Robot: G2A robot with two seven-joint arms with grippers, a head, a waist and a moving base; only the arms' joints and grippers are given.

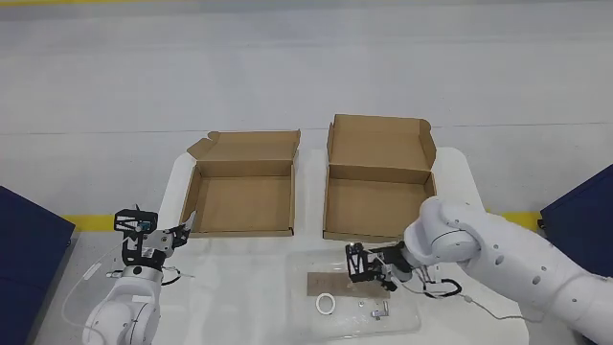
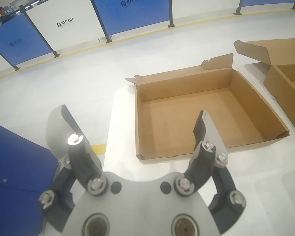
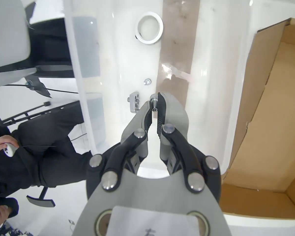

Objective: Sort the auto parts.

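My right gripper [image 3: 155,102] is over the clear plastic tray [image 1: 407,324], shut on a small silver bolt [image 3: 154,101] held at its fingertips. A white ring [image 3: 150,27], a small nut [image 3: 147,81] and a little metal block with holes [image 3: 134,101] lie in the tray beside a brown card strip [image 3: 179,45]. In the top view the ring [image 1: 326,303] sits near the tray's left end. My left gripper [image 2: 135,121] hangs open and empty at the table's left edge, short of the left cardboard box [image 2: 275,137]. The left gripper [image 1: 182,231] also appears in the top view.
Two open cardboard boxes, the left [image 1: 239,230] and the right [image 1: 375,235], stand side by side at the table's back, flaps raised. A seated person's hand [image 3: 5,146] holds a controller beyond the tray's front side.
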